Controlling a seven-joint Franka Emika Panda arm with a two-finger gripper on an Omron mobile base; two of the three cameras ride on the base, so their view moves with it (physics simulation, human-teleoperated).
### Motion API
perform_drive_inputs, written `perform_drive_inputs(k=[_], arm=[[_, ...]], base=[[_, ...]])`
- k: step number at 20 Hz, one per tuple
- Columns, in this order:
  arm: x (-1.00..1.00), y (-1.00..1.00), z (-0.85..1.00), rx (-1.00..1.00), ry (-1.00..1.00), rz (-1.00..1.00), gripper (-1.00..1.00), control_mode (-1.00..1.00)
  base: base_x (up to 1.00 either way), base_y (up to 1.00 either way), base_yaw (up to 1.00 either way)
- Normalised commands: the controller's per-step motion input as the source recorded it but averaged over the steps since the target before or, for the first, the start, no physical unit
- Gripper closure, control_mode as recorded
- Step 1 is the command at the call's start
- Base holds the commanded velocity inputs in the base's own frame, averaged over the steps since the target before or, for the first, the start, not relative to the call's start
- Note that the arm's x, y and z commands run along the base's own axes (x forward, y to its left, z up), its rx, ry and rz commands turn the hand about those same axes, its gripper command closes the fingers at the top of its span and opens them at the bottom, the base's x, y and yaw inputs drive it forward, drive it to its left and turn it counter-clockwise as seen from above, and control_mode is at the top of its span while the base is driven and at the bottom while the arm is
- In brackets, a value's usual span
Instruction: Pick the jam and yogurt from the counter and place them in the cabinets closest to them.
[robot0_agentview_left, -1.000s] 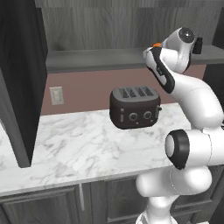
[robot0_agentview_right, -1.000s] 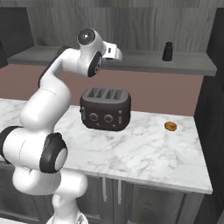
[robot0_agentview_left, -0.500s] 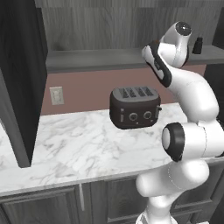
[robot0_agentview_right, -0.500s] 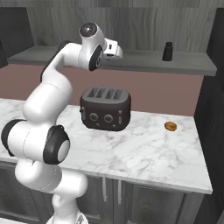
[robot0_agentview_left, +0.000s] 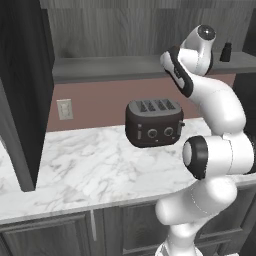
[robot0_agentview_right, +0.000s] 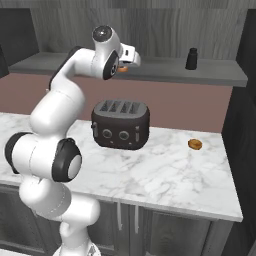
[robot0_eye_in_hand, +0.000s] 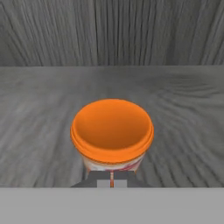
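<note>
The arm is reaching higher and further in toward the cabinets (robot0_agentview_left: 110, 67) than a second ago: in the left base view the wrist has climbed from beside the shelf edge to above it, and the orange spot seen at the hand then is now hidden behind the forearm. The gripper (robot0_agentview_right: 123, 69) is hovering over the flat grey shelf, with the yogurt (robot0_eye_in_hand: 112, 133) sitting just ahead of the finger tips in the hand view, its orange top facing the camera and the shelf surface spreading beneath and behind it. Whether the fingers are clamped on the yogurt or already loosened, I cannot tell. The yogurt is at shelf level, well above the counter (robot0_agentview_right: 165, 175) and the toaster (robot0_agentview_right: 120, 124), so the placing step is judged nearly complete; the jam is not identified
</note>
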Motion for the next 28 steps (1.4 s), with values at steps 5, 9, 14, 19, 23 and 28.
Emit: perform_drive_inputs(k=[5, 9, 14, 19, 23, 28], arm=[[0.07, 0.01, 0.00, 0.00, 0.00, 0.00, 1.00, -1.00], [-0.13, 0.00, 0.16, 0.00, 0.00, 0.00, 1.00, -1.00], [-0.55, 0.00, 0.15, 0.00, -0.04, 0.00, -1.00, -1.00], [-0.95, 0.00, 0.01, -0.01, -0.14, 0.02, -1.00, -1.00], [-1.00, 0.00, -0.03, -0.03, -0.17, 0.03, -1.00, -1.00], [-1.00, 0.03, -0.11, -0.06, -0.12, 0.04, -1.00, -1.00]], base=[[0.00, 0.00, 0.00], [0.00, 0.00, 0.00], [0.00, 0.00, 0.00], [0.00, 0.00, 0.00], [0.00, 0.00, 0.00], [0.00, 0.00, 0.00]])
